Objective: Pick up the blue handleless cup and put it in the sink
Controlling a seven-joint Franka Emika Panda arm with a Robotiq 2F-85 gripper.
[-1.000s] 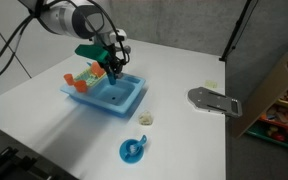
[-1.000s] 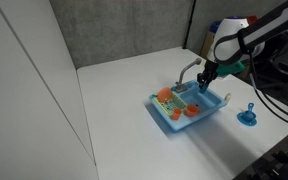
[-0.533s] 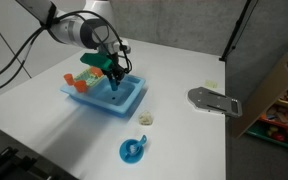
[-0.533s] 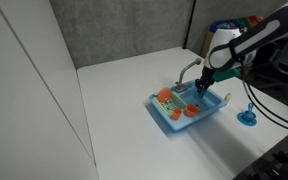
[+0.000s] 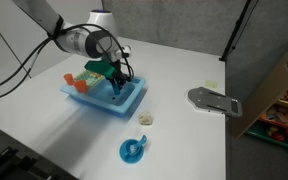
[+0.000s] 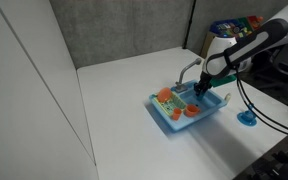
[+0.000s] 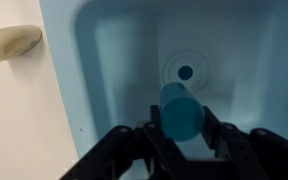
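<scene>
Wrist view: my two dark fingers point(image 7: 152, 132) pinch the small blue cup point(image 7: 178, 105) from either side, so my gripper point(image 7: 180, 128) is clamped on it. The cup is held above the floor of the light blue sink point(image 7: 104, 60), inside the basin walls. Just beyond the cup, the round drain point(image 7: 185, 72) marks the basin floor. Whether the cup touches the floor I cannot tell. A cream-coloured piece point(image 7: 9, 42) lies on the white table outside the sink's rim.

In both exterior views my gripper point(image 5: 117, 86) point(image 6: 199, 92) reaches down into the basin, arm bent over it. The sink point(image 5: 132, 103) point(image 6: 206, 112) stands toward the middle of the white table point(image 5: 44, 115), well away from its corners. Orange and green toys point(image 5: 84, 80) fill its side rack, and a grey faucet point(image 6: 189, 70) rises at its back rim. A cream lump point(image 5: 146, 118) sits just beside the sink. A blue cup on a round saucer point(image 5: 133, 150) rests nearer a table edge. A flat grey object point(image 5: 212, 100) lies at another edge, well apart from the sink.
</scene>
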